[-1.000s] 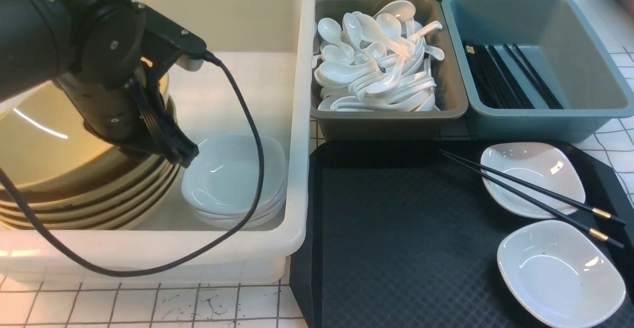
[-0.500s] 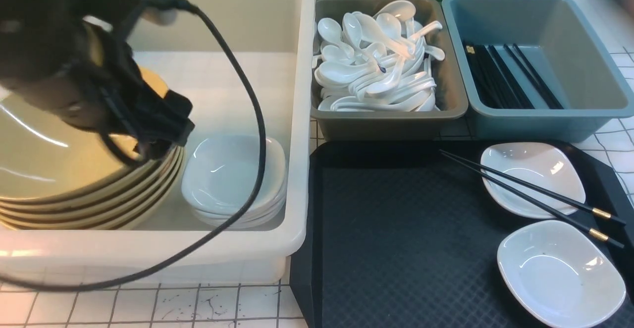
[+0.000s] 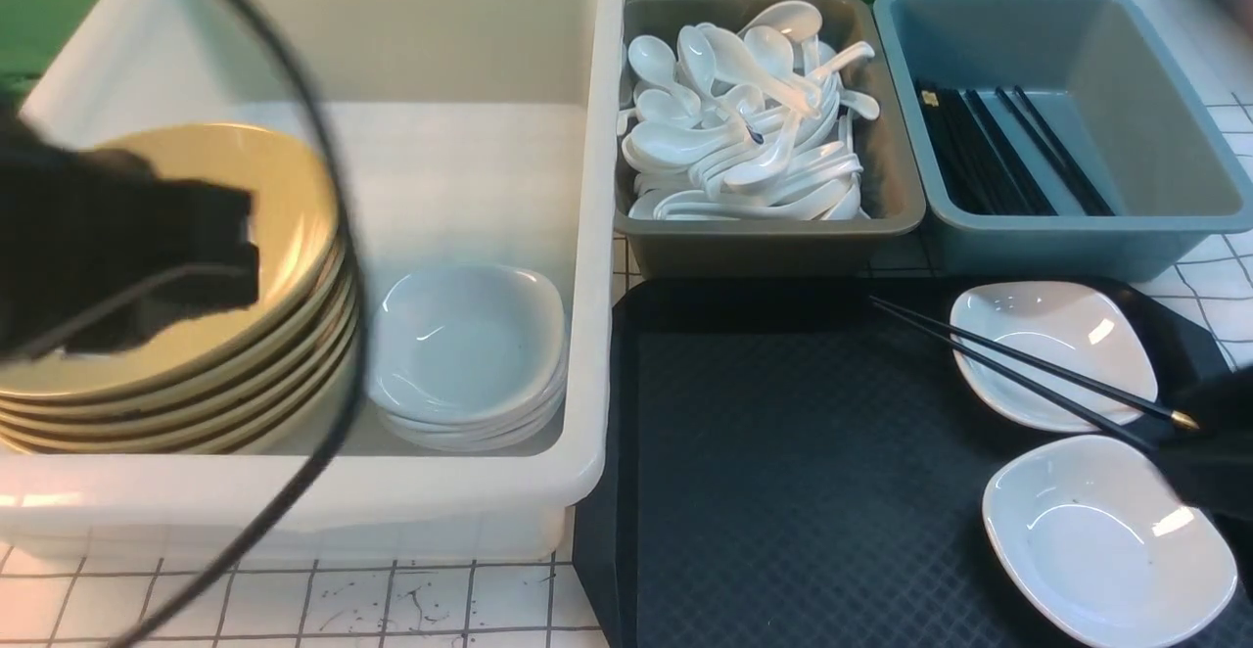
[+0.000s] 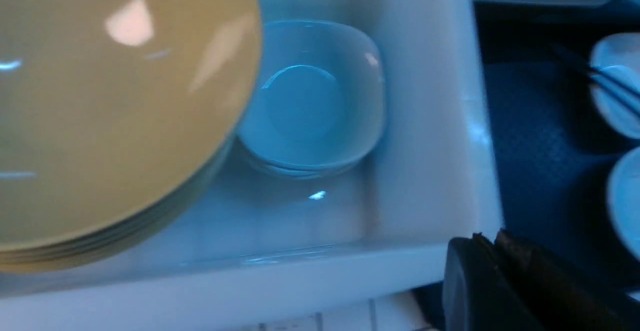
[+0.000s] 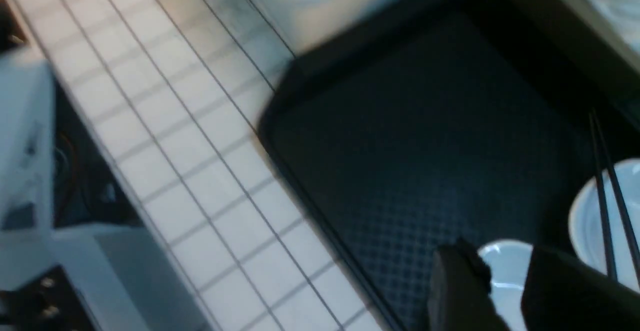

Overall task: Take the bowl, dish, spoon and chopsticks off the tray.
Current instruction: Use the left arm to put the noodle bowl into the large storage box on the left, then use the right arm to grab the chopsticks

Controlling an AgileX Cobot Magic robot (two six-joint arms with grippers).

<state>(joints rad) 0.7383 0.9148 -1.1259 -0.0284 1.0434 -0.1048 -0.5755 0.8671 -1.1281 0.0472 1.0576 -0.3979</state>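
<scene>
The black tray point(image 3: 783, 452) holds two white dishes, one far point(image 3: 1052, 354) and one near point(image 3: 1096, 550). The black chopsticks point(image 3: 1028, 364) lie across the far dish. The olive-yellow bowl point(image 3: 284, 188) tops a stack in the white tub point(image 3: 587, 237). A spoon with a blue mark point(image 3: 752, 134) lies among white spoons in the grey tub. My left gripper point(image 4: 492, 238) is shut and empty above the tub's left part; it is a black blur over the bowls point(image 3: 235, 266). My right gripper point(image 5: 500, 263) is open above the near dish point(image 5: 505, 271), at the chopsticks' gold ends point(image 3: 1209, 452).
A stack of white dishes point(image 3: 470, 345) sits beside the bowls in the white tub. The grey tub point(image 3: 773, 237) holds many white spoons. The blue tub point(image 3: 1077, 227) holds black chopsticks. The left arm's cable point(image 3: 333, 237) loops across the white tub.
My left arm has pulled back out of the white tub toward the left and near side, leaving the bowl on the stack. My right gripper has come into view at the tray's right edge.
</scene>
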